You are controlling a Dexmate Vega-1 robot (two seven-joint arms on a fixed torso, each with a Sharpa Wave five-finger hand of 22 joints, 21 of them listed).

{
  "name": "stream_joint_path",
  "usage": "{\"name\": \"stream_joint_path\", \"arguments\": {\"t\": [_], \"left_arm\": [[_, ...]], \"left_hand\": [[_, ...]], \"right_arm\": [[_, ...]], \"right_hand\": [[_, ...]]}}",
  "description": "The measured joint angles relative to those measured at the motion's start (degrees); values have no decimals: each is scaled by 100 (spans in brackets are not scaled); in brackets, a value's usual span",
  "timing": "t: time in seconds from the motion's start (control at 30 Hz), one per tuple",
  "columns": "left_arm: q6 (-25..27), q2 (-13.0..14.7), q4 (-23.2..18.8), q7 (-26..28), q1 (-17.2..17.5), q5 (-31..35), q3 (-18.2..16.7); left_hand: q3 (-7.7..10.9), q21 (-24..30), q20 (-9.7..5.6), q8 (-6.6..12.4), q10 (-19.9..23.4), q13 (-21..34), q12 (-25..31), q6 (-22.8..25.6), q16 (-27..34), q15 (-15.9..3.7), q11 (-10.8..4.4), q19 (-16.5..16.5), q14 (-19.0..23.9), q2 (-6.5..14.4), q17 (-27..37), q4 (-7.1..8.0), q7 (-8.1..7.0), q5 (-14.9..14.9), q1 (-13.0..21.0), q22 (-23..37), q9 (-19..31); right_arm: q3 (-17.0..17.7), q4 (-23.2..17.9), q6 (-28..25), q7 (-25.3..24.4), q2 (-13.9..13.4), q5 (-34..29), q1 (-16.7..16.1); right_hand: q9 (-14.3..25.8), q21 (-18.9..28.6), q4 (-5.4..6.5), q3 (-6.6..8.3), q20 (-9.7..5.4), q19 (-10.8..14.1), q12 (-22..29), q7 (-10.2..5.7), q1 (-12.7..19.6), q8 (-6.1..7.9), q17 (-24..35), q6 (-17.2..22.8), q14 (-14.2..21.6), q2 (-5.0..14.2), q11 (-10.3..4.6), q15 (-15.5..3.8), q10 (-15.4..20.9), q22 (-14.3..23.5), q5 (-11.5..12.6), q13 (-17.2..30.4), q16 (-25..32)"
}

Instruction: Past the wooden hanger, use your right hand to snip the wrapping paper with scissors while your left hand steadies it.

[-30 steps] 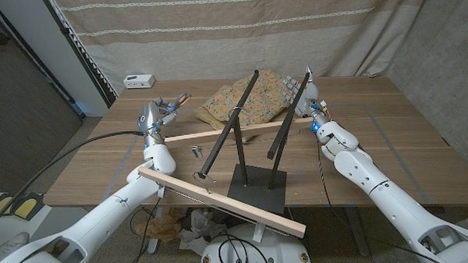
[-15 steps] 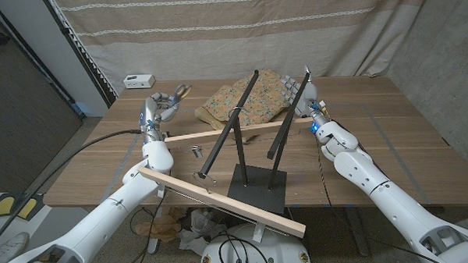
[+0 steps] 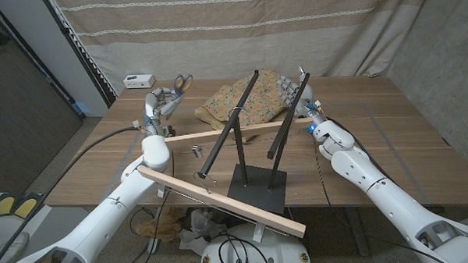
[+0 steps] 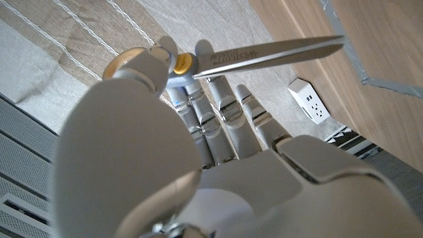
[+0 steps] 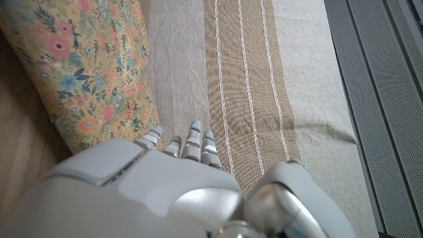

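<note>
Right now your left hand grips the scissors near the pivot, blades together and jutting past the fingertips, lifted off the worktop. They look rigid, smooth steel, so they may twist in a loose hold; take the yellow-grey loops. Your right hand holds nothing, fingers extended beside the wrapping paper, which lies crumpled between both hands, beyond the wooden hanger. It looks light, thin and easily torn; press down near the cut.

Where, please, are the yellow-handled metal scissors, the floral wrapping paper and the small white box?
Yellow-handled metal scissors point(image 4: 277, 49): left wrist view, on the blade.
Floral wrapping paper point(image 3: 252, 102): head view, on the sheet's middle.
Small white box point(image 3: 139, 80): head view, on its top face.
</note>
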Motion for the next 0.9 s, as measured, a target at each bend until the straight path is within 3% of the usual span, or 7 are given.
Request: {"name": "stream_joint_path", "arguments": {"t": [0.03,0.6,0.7,0.9], "left_arm": [[-163,-11,0,-262,-2,-276,-15],[-704,-193,240,-1280,-176,-1246,-189],[-786,-219,287,-1442,-210,-1403,-201],[-921,-299,397,-1696,-290,-1673,-220]], "left_hand": [[0,0,-9,10,7,-1,-1,0,0,0,-7,9,0,0,1,0,0,0,0,0,0],[-39,36,12,12,27,-79,-20,1,-14,-6,7,111,7,-32,40,39,1,5,32,-14,0],[-171,111,12,44,69,-290,-22,1,204,-37,11,111,-23,-47,209,103,1,269,47,90,0],[-199,111,12,99,143,-401,-36,8,244,-37,0,111,-23,-85,242,87,7,313,85,81,0]], "right_arm": [[-34,73,5,21,25,-7,51],[-86,229,53,111,98,-60,157],[-91,244,64,113,106,-68,164],[-96,258,87,118,121,-86,170]], "right_hand": [[0,0,0,0,0,0,0,0,0,0,0,0,0,0,0,0,0,0,0,0,0],[0,0,0,0,0,0,0,0,0,0,0,0,0,0,0,0,0,0,-4,0,0],[0,0,0,0,0,0,0,0,0,0,0,0,0,0,0,0,0,0,-20,0,0],[0,0,0,0,0,0,0,0,0,0,0,0,0,0,0,0,0,0,-20,0,0]]}}
